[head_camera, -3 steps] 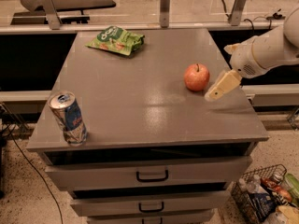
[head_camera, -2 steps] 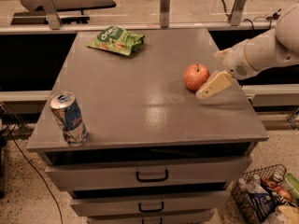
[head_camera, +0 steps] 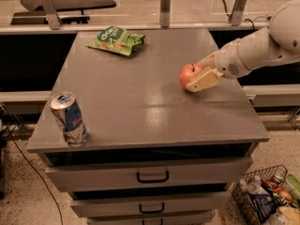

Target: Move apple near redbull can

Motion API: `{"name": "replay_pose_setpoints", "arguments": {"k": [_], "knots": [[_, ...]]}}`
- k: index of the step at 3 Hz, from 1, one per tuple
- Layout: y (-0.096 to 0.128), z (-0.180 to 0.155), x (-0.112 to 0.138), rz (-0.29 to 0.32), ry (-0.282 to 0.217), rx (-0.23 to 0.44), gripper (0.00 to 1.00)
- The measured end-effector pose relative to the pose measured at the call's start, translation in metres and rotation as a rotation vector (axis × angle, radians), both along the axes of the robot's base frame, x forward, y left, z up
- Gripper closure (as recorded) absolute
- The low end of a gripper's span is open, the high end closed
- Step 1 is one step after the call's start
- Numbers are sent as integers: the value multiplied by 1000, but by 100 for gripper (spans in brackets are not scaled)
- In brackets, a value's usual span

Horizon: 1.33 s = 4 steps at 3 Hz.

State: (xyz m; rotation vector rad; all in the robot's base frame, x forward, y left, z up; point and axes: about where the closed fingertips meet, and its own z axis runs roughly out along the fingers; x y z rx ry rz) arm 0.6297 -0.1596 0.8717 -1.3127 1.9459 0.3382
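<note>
The claw [head_camera: 197, 75] has advanced from the 3 o'clock edge of the desk [head_camera: 150, 111] toward 9 o'clock. One second ago it stood just beside the apple [head_camera: 187, 74], on the apple's right. It now straddles the apple, with one finger [head_camera: 204, 80] on the near side and the other on the far side. The jaws stand spread to about the apple's width, with the fruit partly between them. Treat the claw as closing, though you cannot confirm that either pad is pressing on the skin.

The apple sits at roughly 3 o'clock from the desk's centre, resting on the surface. It appears to have shifted very slightly toward 9 o'clock since the earlier views, which suggests a light nudge. Regard that as probable, not certain.

The redbull can [head_camera: 68, 118] stands upright at the 7 o'clock corner, unmoved and well apart from the apple. The green snack bag [head_camera: 116, 40] lies at 11 o'clock, also unmoved and off the direct line between apple and can.

Status: the approach is complete, the grasp is not yet secured, and the transfer has not begun. You should expect closure on the apple to finish first, then travel toward 8 o'clock. Keep the set-down short of the can, because the tall, slim can would probably tip if struck.
</note>
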Motion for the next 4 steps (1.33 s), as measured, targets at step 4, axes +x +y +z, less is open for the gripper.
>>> {"name": "replay_pose_setpoints", "arguments": {"k": [4], "knots": [[50, 52, -36, 121, -65, 30, 100]]}}
